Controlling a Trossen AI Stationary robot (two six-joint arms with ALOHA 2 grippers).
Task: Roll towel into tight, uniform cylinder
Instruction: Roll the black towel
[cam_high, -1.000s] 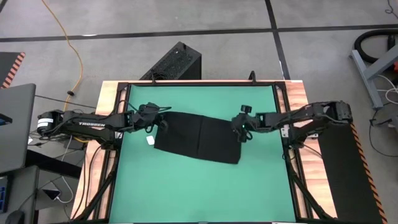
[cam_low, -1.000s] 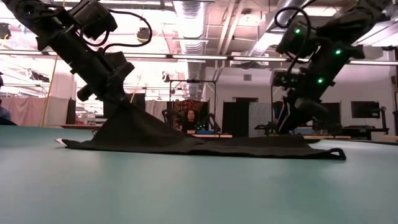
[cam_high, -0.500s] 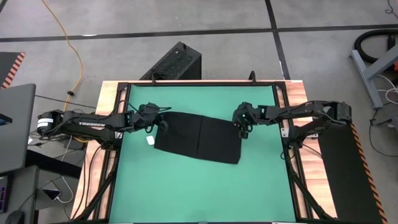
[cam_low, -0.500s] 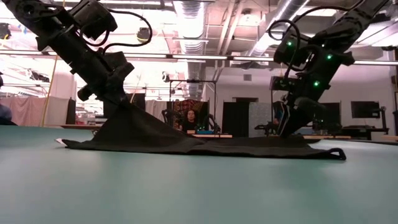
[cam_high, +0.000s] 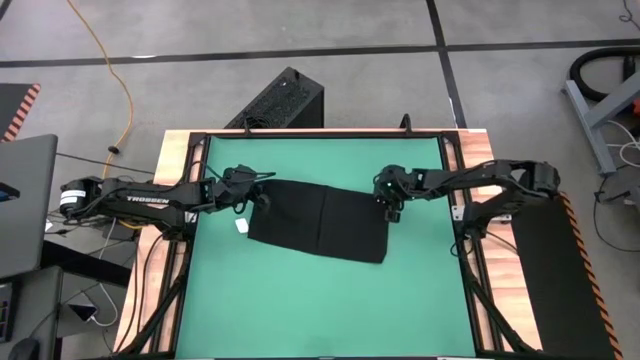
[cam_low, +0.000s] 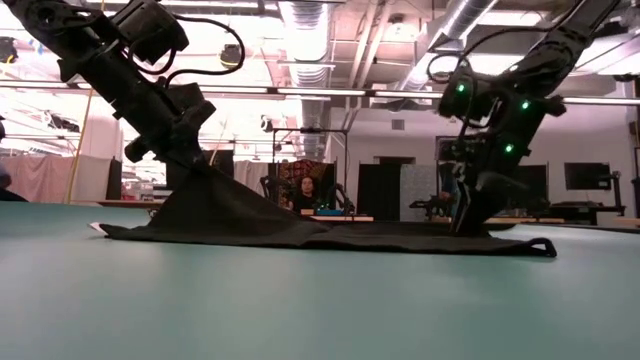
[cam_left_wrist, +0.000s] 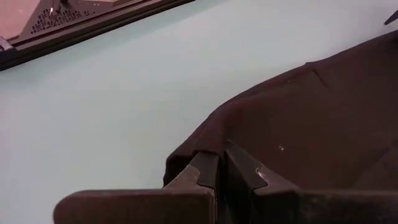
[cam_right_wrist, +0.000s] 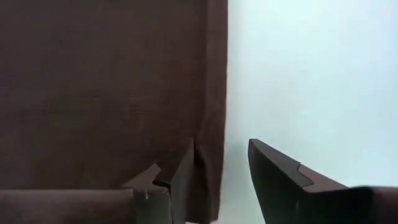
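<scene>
- towel (cam_high: 318, 222) spread flat near the middle of the green mat (cam_high: 320, 310), long axis crosswise between the two arms, slightly skewed; small white tag (cam_high: 241, 227) at the left-arm end.
- left gripper (cam_high: 252, 199) clenched on the towel's left far corner, cloth pinched between dark fingers (cam_left_wrist: 208, 171).
- right gripper (cam_high: 390, 208) at the towel's right far corner, fingers parted astride the edge: one on the cloth, one (cam_right_wrist: 273, 171) over bare mat, nothing grasped.
- low view only: left corner lifted into a tent (cam_low: 205, 205), rest of the towel flat.
- right wrist view only: straight right edge (cam_right_wrist: 217, 93) of the towel running between the fingers.
</scene>
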